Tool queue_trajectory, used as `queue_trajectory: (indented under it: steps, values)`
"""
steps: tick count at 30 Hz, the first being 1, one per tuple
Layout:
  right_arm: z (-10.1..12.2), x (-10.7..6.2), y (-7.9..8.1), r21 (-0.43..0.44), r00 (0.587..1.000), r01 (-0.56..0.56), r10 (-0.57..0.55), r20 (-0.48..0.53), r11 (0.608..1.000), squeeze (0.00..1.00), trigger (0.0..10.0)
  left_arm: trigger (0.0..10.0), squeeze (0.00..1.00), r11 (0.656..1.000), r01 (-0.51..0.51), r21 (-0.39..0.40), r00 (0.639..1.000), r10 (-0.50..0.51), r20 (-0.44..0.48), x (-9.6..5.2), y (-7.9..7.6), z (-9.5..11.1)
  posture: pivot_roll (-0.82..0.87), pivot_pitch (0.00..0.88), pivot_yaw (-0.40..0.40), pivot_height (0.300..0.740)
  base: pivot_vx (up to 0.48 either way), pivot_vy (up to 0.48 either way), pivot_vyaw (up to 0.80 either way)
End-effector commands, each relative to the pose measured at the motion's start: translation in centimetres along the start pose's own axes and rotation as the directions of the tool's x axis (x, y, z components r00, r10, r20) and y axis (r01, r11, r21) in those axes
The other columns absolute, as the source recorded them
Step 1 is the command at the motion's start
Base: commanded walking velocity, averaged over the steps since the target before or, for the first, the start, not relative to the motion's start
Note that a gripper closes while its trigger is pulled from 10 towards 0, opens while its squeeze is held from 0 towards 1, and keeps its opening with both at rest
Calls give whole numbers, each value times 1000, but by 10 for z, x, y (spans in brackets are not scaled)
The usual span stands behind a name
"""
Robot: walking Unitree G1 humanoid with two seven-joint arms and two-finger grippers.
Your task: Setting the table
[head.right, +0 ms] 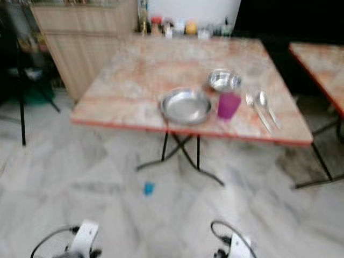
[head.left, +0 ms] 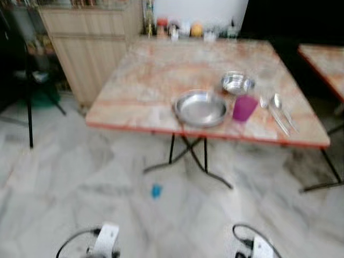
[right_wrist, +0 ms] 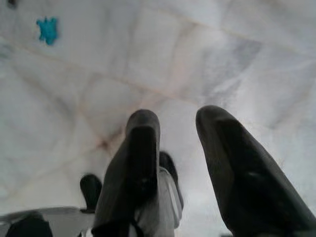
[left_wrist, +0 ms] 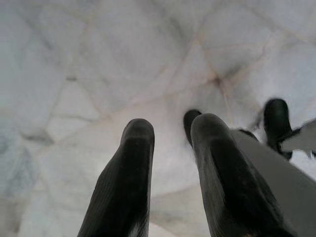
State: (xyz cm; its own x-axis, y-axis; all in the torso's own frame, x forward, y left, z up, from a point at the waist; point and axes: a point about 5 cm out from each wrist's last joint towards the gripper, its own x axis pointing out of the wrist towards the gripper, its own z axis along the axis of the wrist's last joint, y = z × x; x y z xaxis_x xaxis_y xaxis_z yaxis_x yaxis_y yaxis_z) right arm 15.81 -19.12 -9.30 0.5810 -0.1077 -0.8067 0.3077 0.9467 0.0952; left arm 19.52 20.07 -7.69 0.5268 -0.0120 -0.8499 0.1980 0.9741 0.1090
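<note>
On the marble-topped folding table (head.left: 150,80) a steel plate (head.left: 200,108) lies near the front edge. Behind it to the right stands a small steel bowl (head.left: 237,83), and a purple cup (head.left: 244,107) stands just right of the plate. A fork and a spoon (head.left: 280,114) lie side by side right of the cup. My left gripper (left_wrist: 170,133) hangs over the floor, open and holding nothing. My right gripper (right_wrist: 180,121) also hangs low, open and holding nothing. Both wrists (head.left: 105,240) sit at the picture's bottom, well short of the table.
A wooden cabinet (head.left: 88,43) stands left of the table, with a dark chair (head.left: 28,102) beside it. Bottles and jars (head.left: 177,28) line the table's far edge. A second table (head.left: 325,62) is at right. A small blue toy (head.left: 156,190) lies on the marble floor.
</note>
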Motion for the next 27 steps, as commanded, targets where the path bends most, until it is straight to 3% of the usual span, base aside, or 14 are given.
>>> queue_trajectory:
  steps: [1, 12, 17, 20, 23, 25, 27]
  values:
    - [-3, -1, -4, 4, 1000, 16, -16, -5, 1000, 0, 10000, 10000, 0, 1000, -6, 3, 1000, 6, -7, -1, 4, -3, -15, 0, 17, 740, 0, 0, 0]
    - [-3, -1, -3, 0, 1000, 12, -12, -9, 1000, 0, 10000, 10000, 0, 1000, -19, 14, 1000, 19, 25, 0, 4, 5, -15, 0, 18, 740, 0, 0, 0]
    - [-4, -1, -4, 0, 1000, 14, -14, -12, 1000, 0, 10000, 10000, 0, 996, -85, 7, 983, 83, 162, 0, 3, 29, -19, 0, 21, 740, 0, 0, 0]
    - [-4, -1, -4, 1, 1000, 16, -16, -11, 1000, 0, 10000, 10000, 0, 986, -169, -11, 934, 164, 316, -4, 16, 59, -20, 0, 22, 740, 0, 0, 0]
    - [-4, -1, -5, 0, 1000, 18, -18, -11, 1000, 0, 10000, 10000, 0, 977, -209, -45, 860, 206, 467, -14, 32, 93, -19, 0, 23, 740, 0, 0, 0]
    - [-4, -2, -6, -2, 1000, 21, -21, -7, 1000, 0, 10000, 10000, 0, 976, -212, -53, 754, 198, 626, -28, 43, 125, -10, 0, 22, 740, 0, 0, 0]
    - [-3, -2, -7, -1, 1000, 29, -29, -1, 1000, 0, 10000, 10000, 0, 973, -229, -34, 670, 183, 720, -40, 46, 140, -10, 0, 21, 740, 0, 0, 0]
